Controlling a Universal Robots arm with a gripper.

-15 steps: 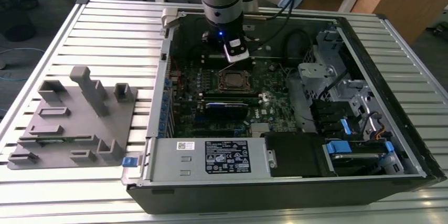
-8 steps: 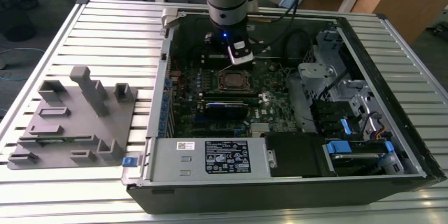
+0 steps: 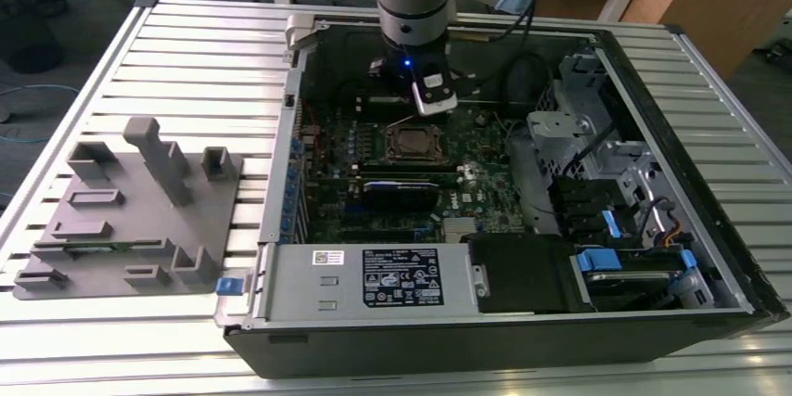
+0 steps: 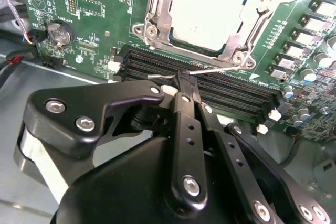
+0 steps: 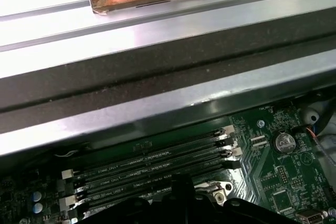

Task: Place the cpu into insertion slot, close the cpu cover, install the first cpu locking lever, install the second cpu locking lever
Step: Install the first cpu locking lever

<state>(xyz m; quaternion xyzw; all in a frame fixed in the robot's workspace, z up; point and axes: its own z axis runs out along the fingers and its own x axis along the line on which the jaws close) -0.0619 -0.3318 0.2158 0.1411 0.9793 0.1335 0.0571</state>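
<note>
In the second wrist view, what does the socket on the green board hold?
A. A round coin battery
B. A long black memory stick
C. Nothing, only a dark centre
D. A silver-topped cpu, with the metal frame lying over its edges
D: in the second wrist view the cpu shows its pale silver top inside the insertion slot, and the cpu cover frames it.
</note>
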